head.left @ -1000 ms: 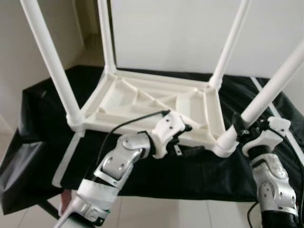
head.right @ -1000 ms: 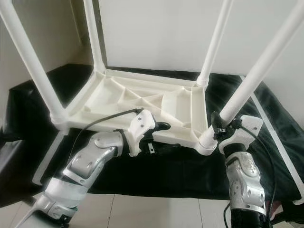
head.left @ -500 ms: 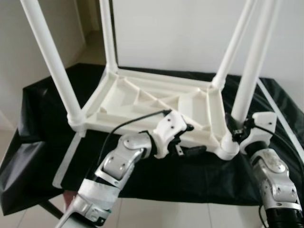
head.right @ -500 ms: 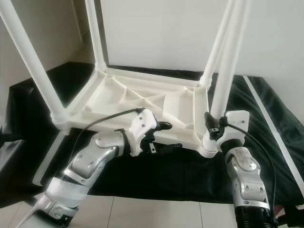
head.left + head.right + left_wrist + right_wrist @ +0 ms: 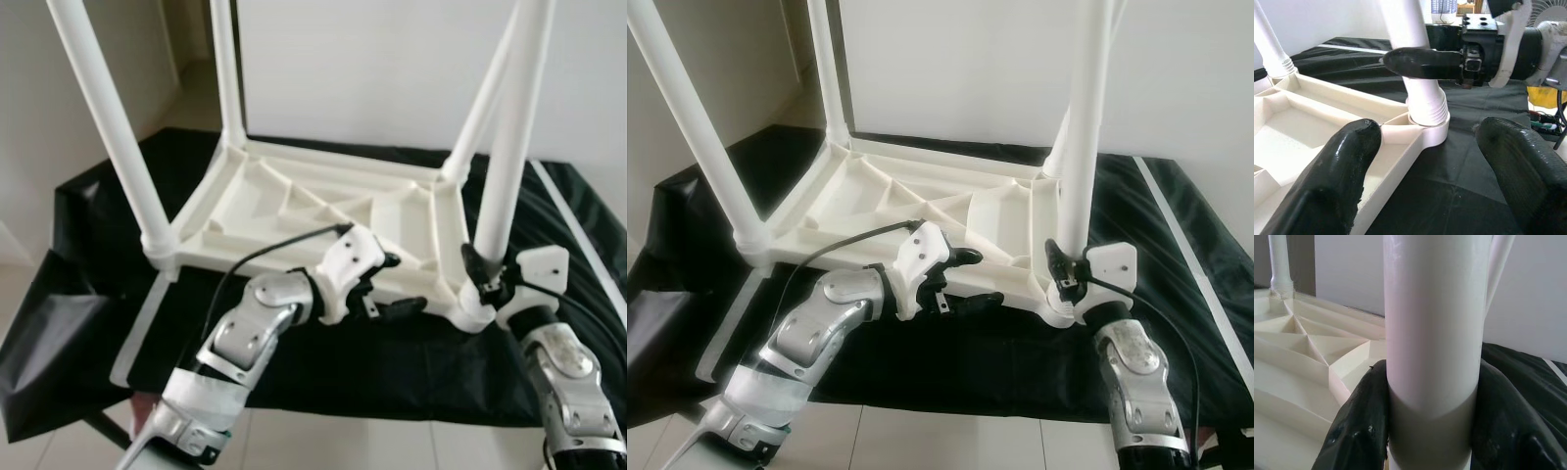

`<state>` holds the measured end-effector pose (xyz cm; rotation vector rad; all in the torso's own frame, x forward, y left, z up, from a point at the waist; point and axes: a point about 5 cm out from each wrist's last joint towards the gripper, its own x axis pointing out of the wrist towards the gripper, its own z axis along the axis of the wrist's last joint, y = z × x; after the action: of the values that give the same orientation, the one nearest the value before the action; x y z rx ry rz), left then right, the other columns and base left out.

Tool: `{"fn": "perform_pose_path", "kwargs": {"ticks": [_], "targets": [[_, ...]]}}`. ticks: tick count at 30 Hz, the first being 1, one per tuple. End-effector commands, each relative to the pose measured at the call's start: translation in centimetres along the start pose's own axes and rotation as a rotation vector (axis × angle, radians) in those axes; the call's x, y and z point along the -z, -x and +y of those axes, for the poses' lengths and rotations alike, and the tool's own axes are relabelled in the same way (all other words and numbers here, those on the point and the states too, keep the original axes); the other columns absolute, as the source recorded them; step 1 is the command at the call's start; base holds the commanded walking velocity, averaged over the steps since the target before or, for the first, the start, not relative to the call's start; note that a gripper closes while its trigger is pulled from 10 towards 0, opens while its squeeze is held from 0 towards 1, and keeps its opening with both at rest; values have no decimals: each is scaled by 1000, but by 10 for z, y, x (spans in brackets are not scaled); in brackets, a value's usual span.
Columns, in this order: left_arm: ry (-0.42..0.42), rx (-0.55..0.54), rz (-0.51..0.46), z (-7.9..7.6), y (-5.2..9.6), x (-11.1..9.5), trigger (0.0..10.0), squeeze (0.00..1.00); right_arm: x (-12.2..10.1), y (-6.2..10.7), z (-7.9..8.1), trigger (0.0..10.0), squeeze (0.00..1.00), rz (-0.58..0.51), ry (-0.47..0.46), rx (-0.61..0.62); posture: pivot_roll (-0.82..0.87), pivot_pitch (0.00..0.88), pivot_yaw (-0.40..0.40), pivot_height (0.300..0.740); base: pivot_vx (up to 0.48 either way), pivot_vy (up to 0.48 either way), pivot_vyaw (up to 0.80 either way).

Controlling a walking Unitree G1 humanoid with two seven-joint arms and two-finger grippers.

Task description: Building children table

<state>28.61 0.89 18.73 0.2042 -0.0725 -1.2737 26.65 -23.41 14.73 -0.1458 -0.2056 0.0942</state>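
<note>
The table [image 5: 323, 211] lies upside down on a black cloth [image 5: 88, 225], its legs pointing up. The right gripper [image 5: 1063, 274] is clamped on the near leg [image 5: 1085, 127], which stands upright between its fingers just above the socket. The left gripper [image 5: 392, 289] hovers, fingers apart, at the table's near edge; no writing is legible.

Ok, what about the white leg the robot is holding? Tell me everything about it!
The leg is a long, smooth white tube, plastic by the look of it. It stands almost straight up in the near right corner socket of the upside-down white table top, with a ribbed collar at its foot. The right hand grips it low down, one black finger on each side. The left hand hovers open near that corner, not touching it.
</note>
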Motion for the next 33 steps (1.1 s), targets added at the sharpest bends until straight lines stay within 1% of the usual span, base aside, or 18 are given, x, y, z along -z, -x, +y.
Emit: {"fn": "perform_pose_path", "kwargs": {"ticks": [1,3,4,7,11,16,17,20,23,29,33], "targets": [[-5,-36,3,2,1,-1,10000,0,25,15,-3,10000,0,106,-51,44,-18,0,-39,740,0,0,0],[-6,-34,4,2,1,-1,10000,0,28,20,-3,10000,0,93,-81,67,-21,0,-33,740,0,0,0],[-6,-34,4,2,1,-1,10000,0,28,20,-3,10000,0,93,-81,67,-21,0,-33,740,0,0,0],[-8,-27,4,2,1,-2,10000,0,33,29,0,10000,0,72,-112,103,-23,0,-25,740,0,0,0],[-7,-23,6,1,1,-1,10000,0,34,32,1,10000,0,59,-115,106,-25,0,-21,740,0,0,0],[-6,-19,8,0,1,-1,10000,0,34,33,1,10000,0,51,-102,104,-24,0,-20,740,0,0,0],[-6,-19,8,0,1,-1,10000,0,33,33,2,10000,0,45,-85,89,-23,0,-19,740,0,0,0],[-7,-20,9,1,1,-1,10000,0,34,33,3,10000,0,47,-85,79,-20,0,-20,740,0,0,0],[-5,-22,9,1,1,-1,10000,0,36,31,2,10000,0,61,-98,87,-19,0,-20,740,0,0,0],[-8,-24,8,2,2,-2,10000,0,35,21,0,10000,0,97,-132,92,-18,0,-22,740,0,0,0],[-8,-25,7,2,1,-3,10000,0,36,19,0,10000,0,109,-140,91,-18,0,-22,740,0,0,0]]}}
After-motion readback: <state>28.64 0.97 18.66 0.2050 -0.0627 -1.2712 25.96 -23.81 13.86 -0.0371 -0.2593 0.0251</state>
